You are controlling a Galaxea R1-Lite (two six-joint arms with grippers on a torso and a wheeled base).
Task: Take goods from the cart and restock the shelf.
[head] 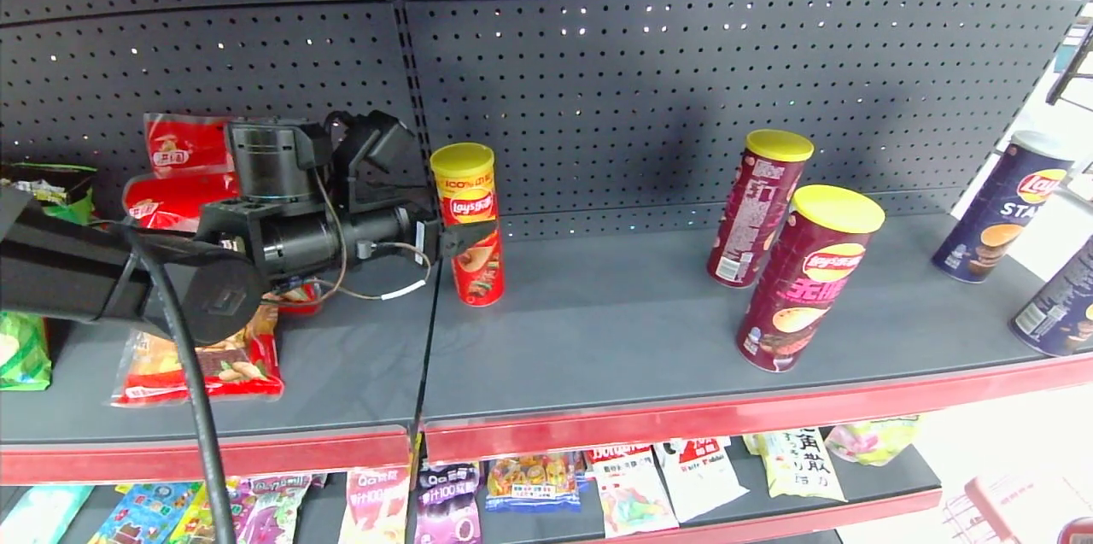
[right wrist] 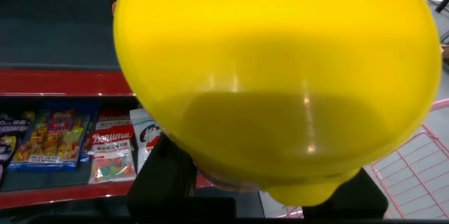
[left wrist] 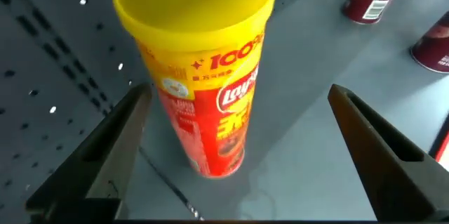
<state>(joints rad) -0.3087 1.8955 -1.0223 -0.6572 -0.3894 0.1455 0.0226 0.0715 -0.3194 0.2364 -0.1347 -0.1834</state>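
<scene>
A red chips can (head: 467,219) with a yellow lid stands upright on the grey shelf (head: 598,322), close to the pegboard back. My left gripper (head: 468,238) is open around it, one finger (left wrist: 116,147) on each side and a gap between each finger and the red can (left wrist: 210,90). In the right wrist view a yellow can lid (right wrist: 280,76) sits right at the camera, with my right gripper (right wrist: 256,192) shut on that can, dark fingers (right wrist: 165,182) hugging its sides.
Two maroon cans (head: 756,207) (head: 807,279) stand right of centre on the shelf, and two blue cans (head: 999,211) (head: 1055,301) at the far right. Snack bags (head: 201,356) lie under my left arm. Packets (head: 529,484) line the lower shelf. A pink cart (right wrist: 421,171) is beside it.
</scene>
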